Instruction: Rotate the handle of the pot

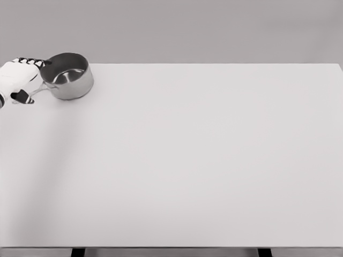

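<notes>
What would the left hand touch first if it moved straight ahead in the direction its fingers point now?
Most likely the pot. The left hand sits at the table's far left corner with its fingers pointing right, toward the pot's rim and the handle just below. It already looks almost in contact, though depth is hard to judge.

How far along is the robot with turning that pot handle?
Done: the left hand has reached the pot at the table's far left corner. In hand: its fingers sit around the handle, which points lower left. Left: the turn itself; progress can't be judged.
</notes>
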Tool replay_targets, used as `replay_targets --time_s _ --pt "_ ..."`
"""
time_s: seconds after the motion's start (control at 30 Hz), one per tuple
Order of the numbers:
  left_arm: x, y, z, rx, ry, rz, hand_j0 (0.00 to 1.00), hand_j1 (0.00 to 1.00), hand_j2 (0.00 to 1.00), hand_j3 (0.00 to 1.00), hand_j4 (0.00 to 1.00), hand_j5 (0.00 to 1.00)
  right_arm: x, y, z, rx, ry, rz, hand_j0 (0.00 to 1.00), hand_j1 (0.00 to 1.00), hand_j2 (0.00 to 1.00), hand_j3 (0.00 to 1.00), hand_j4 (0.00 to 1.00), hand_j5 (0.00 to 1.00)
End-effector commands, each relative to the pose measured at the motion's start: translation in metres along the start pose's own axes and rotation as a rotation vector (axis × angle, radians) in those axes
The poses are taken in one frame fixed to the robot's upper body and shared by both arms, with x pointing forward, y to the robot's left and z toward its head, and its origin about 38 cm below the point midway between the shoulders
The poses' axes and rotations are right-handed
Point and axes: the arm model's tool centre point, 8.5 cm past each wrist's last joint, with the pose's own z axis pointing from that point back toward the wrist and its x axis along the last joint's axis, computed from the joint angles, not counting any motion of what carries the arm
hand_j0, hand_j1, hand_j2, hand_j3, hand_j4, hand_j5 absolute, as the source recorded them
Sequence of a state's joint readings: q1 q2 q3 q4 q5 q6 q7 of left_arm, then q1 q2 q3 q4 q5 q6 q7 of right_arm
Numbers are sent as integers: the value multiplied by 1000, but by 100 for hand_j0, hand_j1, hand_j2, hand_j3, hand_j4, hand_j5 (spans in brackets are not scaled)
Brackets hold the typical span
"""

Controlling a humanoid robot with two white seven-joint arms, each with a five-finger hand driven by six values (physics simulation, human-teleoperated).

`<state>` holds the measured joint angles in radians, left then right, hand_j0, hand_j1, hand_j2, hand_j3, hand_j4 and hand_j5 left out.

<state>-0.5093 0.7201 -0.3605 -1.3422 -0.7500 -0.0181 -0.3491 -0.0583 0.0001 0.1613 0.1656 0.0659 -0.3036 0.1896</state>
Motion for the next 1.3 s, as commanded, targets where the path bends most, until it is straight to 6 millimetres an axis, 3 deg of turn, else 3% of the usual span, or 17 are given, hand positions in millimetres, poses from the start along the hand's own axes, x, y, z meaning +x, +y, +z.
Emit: replay_targets --time_s 0.0,0.87,1.27 --pt "-2 -1 0 -2 8 -8 100 100 100 100 100 100 0 0 0 0 0 0 100 100 100 100 100 100" --pt "-16 7 1 12 44 5 100 100 100 100 100 100 0 0 0 -1 0 0 100 100 100 100 100 100" --pt "-28 -2 0 4 73 19 100 100 100 100 100 100 0 0 0 0 0 0 100 100 100 100 100 100"
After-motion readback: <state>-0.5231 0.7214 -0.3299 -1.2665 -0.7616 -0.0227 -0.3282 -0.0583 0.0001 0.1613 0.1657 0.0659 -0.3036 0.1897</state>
